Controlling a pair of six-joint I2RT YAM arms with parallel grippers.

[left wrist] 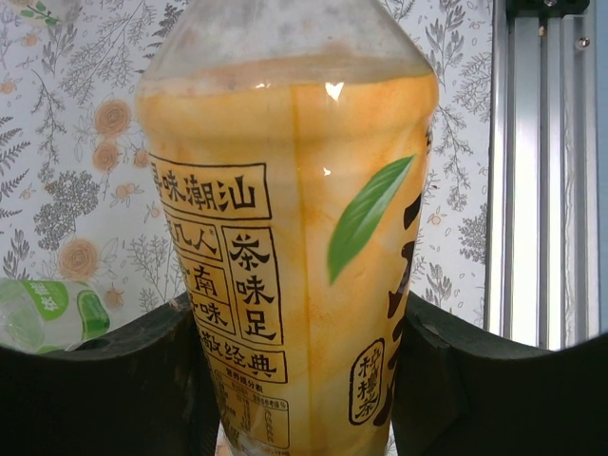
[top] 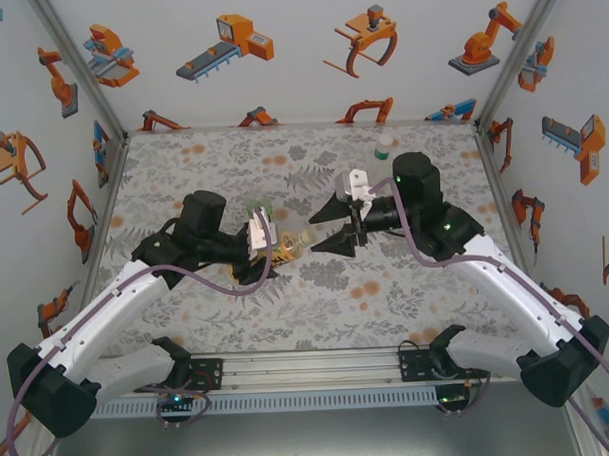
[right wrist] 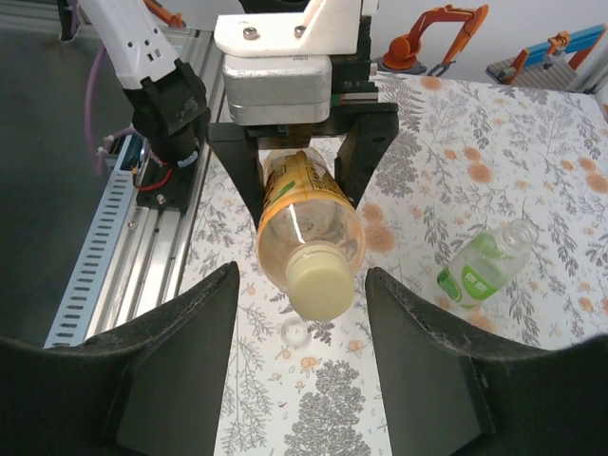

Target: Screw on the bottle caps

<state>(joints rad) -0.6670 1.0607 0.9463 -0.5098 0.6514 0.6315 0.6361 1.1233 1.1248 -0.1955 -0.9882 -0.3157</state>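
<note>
**Top external.** The left gripper [top: 273, 239] is clamped on the yellow bottle [top: 289, 249], which is held level above the table [top: 187, 312] with its neck toward the right gripper [top: 315, 233].

**Left wrist.** The bottle's labelled body sits gripped between both fingers.

**Right wrist.** The bottle's pale cap [right wrist: 323, 281] lies between the right gripper's parted jaws, which are not closed on it. A loose cap [right wrist: 294, 332] lies on the table beneath. A clear bottle [right wrist: 484, 264] lies well aside.

Over the mid tabletop [top: 387, 305] the left pincer [top: 270, 239] holds a bottle [top: 290, 248] on its side, its cap [right wrist: 323, 280] pointing right between the right pincer [top: 323, 230]'s fingers, touching neither, with a loose cap [right wrist: 295, 332] lying beneath, a second bottle [right wrist: 480, 271] lying just behind and a third bottle [top: 385, 148] standing near the far edge.
</note>
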